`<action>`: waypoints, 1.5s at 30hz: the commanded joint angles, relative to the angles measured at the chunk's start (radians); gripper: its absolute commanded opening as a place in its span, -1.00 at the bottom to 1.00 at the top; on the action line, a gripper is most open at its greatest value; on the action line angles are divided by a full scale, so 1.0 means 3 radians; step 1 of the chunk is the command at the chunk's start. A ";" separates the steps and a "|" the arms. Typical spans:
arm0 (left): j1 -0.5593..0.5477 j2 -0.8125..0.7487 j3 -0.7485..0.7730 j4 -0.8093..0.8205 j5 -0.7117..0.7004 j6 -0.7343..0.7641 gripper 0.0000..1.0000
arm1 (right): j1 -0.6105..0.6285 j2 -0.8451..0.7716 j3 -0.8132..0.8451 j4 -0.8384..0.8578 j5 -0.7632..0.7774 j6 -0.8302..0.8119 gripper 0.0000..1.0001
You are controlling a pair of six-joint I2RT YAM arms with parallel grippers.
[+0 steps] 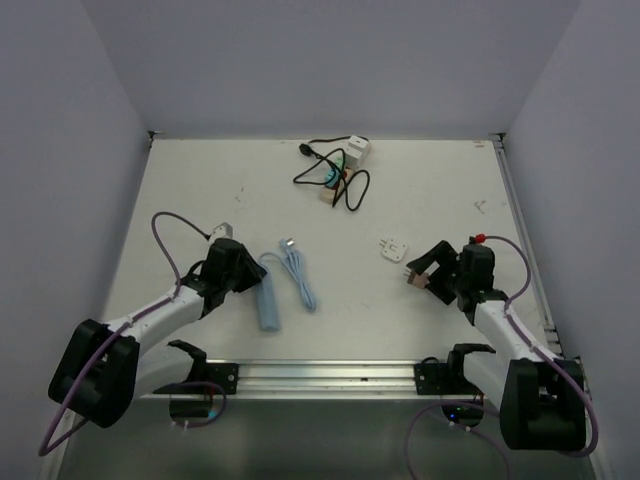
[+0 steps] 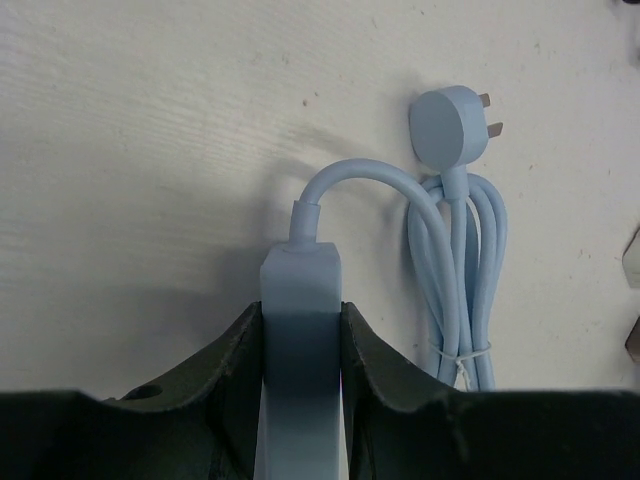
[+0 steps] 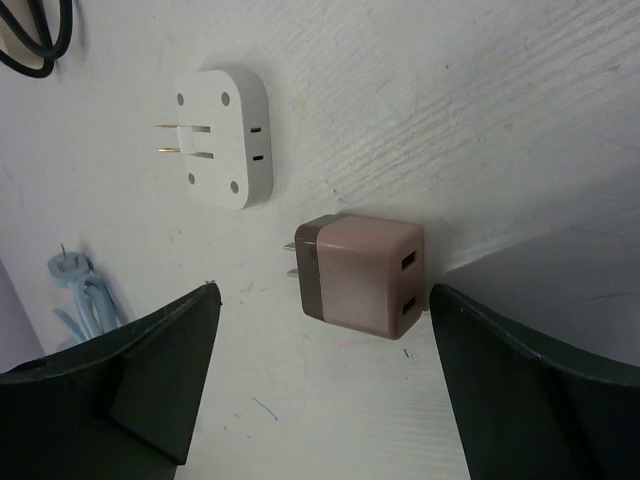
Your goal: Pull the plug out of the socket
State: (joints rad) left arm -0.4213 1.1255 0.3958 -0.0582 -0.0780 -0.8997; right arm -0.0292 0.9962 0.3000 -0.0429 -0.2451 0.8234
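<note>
Plainly, the left gripper is clenched on the far end of a long light blue plastic power strip, one dark finger pressed against each side. Just to the right of that hand lies the strip's light blue cord, tied in a bundle, with its round blue plug at the far end. The right gripper is spread wide and holds nothing; a pinkish-brown cube adapter lies on the white table between its fingers, close to the right one, and a flat white plastic adapter lies just beyond. The long narrow beige power strip with its thin black cord sits far ahead of both hands, well apart from each, beside a small white block. Whether anything is plugged into it is too small to tell.
</note>
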 commanded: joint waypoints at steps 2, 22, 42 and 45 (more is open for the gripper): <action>0.0391 0.0200 0.0225 0.0102 0.0035 -0.0079 -1.00 | -0.0015 -0.0181 0.0263 -0.0562 0.0024 -0.0356 0.85; 0.2473 0.2077 0.2142 -0.0113 0.0495 -0.0115 -1.00 | -0.0015 -0.0667 0.0580 -0.1064 -0.0206 -0.0740 0.98; 0.2504 0.1096 0.1953 -0.0373 0.0551 0.0314 0.99 | -0.0005 -0.0662 0.0713 -0.1013 -0.0369 -0.0935 0.97; 0.2504 0.0764 0.1963 -0.0639 0.0679 0.0544 0.99 | 0.0041 -0.0636 0.0784 -0.0992 -0.0329 -0.0919 0.97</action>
State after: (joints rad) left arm 0.3260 1.4425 0.9840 -0.1669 0.0818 -0.8249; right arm -0.0277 0.8051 0.4747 -0.3485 -0.3271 0.5606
